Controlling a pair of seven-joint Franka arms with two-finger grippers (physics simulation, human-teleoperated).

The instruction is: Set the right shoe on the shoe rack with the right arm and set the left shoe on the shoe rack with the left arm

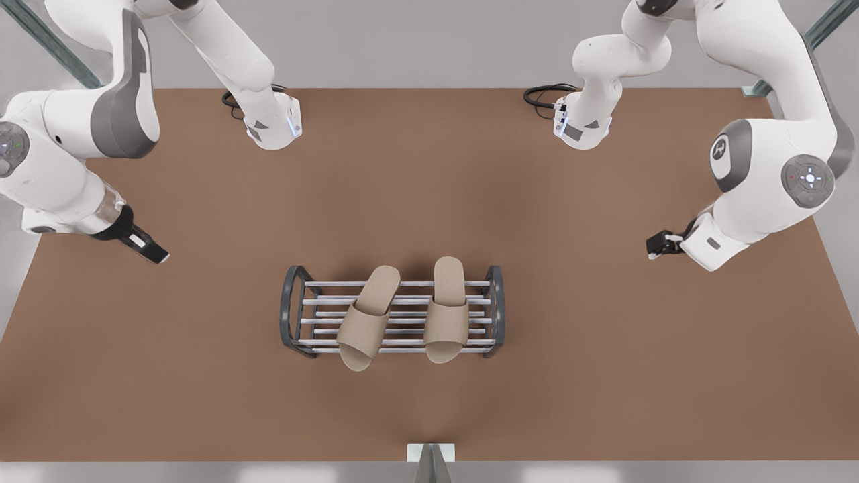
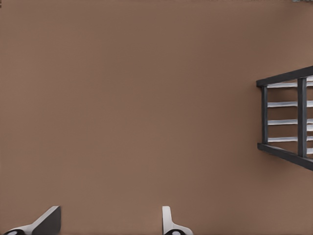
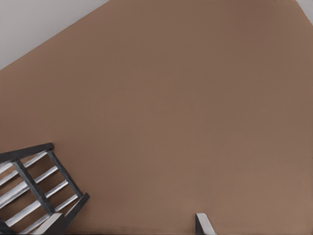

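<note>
The shoe rack (image 1: 290, 315) stands in the middle of the brown table (image 1: 604, 389), with both beige slippers lying across its silver bars. The right shoe (image 1: 366, 318) lies slanted towards the front view's left, its toe hanging over the front bar. Beside it, the left shoe (image 1: 448, 310) lies straight. My right gripper (image 1: 158, 253) hangs open and empty at the front view's left, well away from the rack. My left gripper (image 1: 661, 245) hangs open and empty at the front view's right. One end frame of the rack (image 2: 264, 115) shows beyond the left fingertips (image 2: 168, 225). The other end of the rack (image 3: 68, 171) shows beside the right fingertips (image 3: 201, 224).
Both arm bases (image 1: 272, 124) (image 1: 584, 124) stand at the table's back edge, each with a black cable coiled beside it. A small grey post (image 1: 429, 457) sits at the middle of the front edge. Bare table lies on both sides of the rack.
</note>
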